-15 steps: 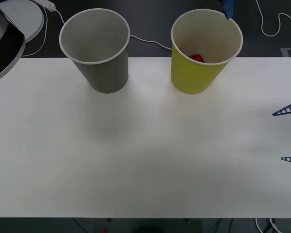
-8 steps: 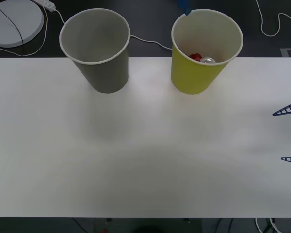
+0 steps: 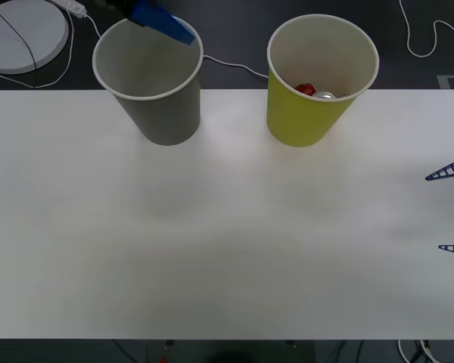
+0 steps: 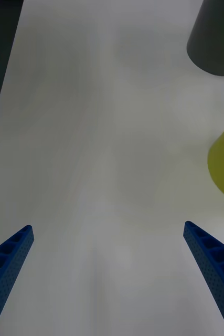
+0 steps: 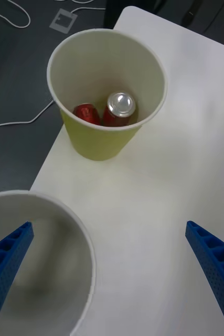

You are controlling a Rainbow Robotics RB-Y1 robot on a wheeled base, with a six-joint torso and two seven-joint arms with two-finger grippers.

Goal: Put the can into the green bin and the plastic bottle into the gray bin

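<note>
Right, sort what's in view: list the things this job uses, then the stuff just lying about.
Job:
- green bin
- two red cans inside it, one can upright, the other beside it
- gray bin
- left gripper, open beside the gray bin
- right gripper, open over the table

Lying about:
- white round disc
- white cables

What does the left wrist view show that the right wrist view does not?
Left wrist view alone: the inside of the yellow-green cup-shaped bin with a red can standing in it and a second red item beside, and the gray cup-shaped bin's inside.
Right wrist view alone: only the outer walls of the two bins.
Both: the white table and open blue jaws.
</note>
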